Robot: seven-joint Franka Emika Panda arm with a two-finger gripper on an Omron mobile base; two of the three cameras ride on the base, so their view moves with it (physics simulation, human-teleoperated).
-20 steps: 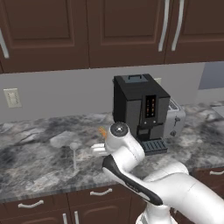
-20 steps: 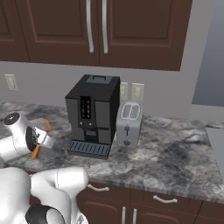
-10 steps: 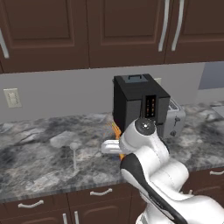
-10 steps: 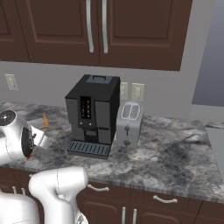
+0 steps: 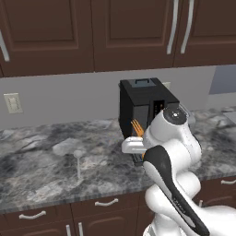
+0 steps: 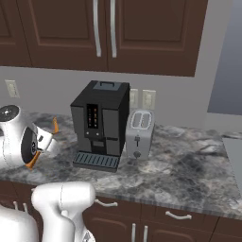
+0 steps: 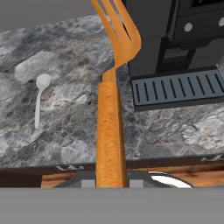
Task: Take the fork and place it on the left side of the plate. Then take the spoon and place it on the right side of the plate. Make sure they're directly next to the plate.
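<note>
The orange fork tines poke up just left of the white arm, before the black coffee machine, while the pale spoon lies well left on the grey marble worktop.

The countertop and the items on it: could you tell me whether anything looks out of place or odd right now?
Nothing looks spilled or damaged. The orange fork is off the counter, clamped in the gripper and sticking out in front of the coffee machine. The spoon lies flat on the marble counter, and the toaster stands upright beside the coffee machine.
</note>
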